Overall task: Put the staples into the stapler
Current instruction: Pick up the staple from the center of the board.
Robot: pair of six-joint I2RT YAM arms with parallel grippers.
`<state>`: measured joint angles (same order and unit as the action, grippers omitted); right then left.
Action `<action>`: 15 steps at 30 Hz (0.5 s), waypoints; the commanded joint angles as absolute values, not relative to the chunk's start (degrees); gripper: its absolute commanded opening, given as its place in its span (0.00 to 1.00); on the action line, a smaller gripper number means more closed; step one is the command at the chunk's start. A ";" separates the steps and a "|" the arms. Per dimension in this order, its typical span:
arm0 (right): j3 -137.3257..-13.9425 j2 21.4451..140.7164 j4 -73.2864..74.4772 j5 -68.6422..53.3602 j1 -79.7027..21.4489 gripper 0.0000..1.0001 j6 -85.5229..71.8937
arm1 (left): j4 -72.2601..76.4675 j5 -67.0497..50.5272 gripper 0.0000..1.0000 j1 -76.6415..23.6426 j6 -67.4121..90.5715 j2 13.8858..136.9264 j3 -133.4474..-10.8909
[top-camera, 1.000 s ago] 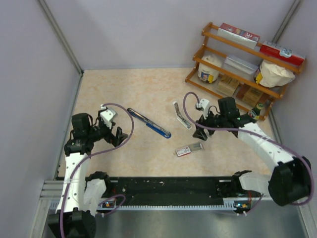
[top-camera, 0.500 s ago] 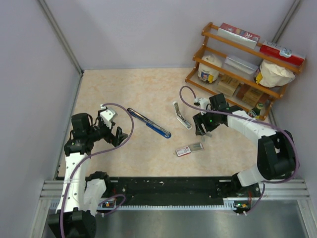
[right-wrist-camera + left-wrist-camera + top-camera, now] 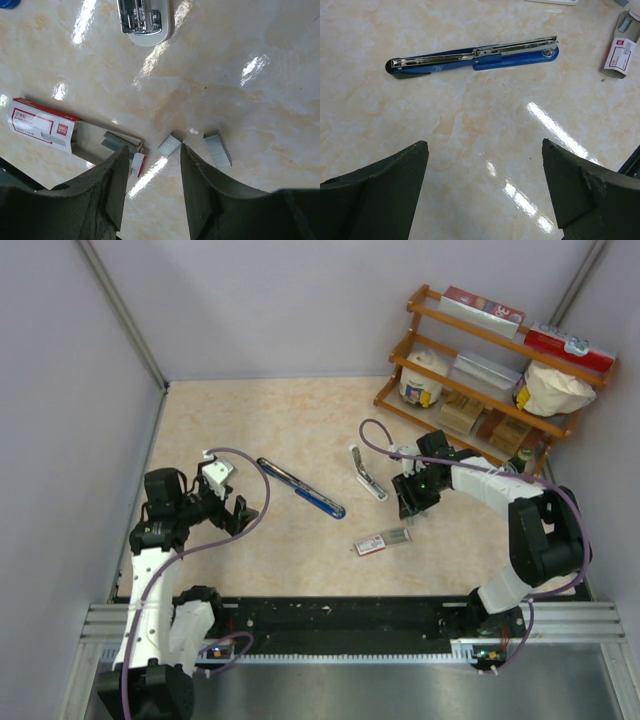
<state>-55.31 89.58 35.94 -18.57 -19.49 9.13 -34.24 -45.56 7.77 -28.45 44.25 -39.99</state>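
From above, the blue stapler (image 3: 300, 488) lies opened out flat near the middle of the table (image 3: 250, 420). The white stapler (image 3: 367, 473) lies to its right, and the staple box (image 3: 383, 541) is nearer the arms. The right gripper (image 3: 410, 502) hangs low between the white stapler and the box. The left gripper (image 3: 228, 512) waits well apart, to the left of the blue stapler. The loose staples are too small to make out here.

The left wrist view shows that gripper's jaws spread wide with nothing between them. The blue stapler lies beyond them with its bright magazine channel facing up, ready to take a strip.

The right wrist view shows two short silvery staple strips (image 3: 170, 145) on the table. One lies just beyond the gap between the fingers (image 3: 112, 185), the other (image 3: 217, 149) a little to its right. The jaws stand partly apart and pinch nothing. The box lies to the left with its grey tray (image 3: 112, 141) slid out.

The step in hand looks like picking up the nearer strip. To do it well:
- Centre the gap over that strip.
- Bring the tips down until they nearly graze the table.
- Close across the strip's narrow width with a light squeeze, since such strips probably snap or skid on this glossy surface.
- Lift it level, so it can drop straight into the channel.
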 commanded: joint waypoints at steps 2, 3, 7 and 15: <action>-58.27 92.28 37.17 -18.19 -19.78 0.42 8.70 | -32.87 -46.05 0.99 8.09 -28.48 43.59 -39.82; -58.45 92.81 37.53 -18.02 -19.78 0.41 8.70 | -32.78 -46.05 0.99 8.17 -28.39 43.51 -39.81; -58.80 93.34 37.79 -17.40 -19.78 0.39 8.79 | -32.70 -46.23 0.99 8.17 -28.48 43.51 -39.81; -58.89 94.13 37.71 -16.52 -19.78 0.38 8.61 | -32.78 -46.41 0.99 8.44 -28.48 43.86 -39.81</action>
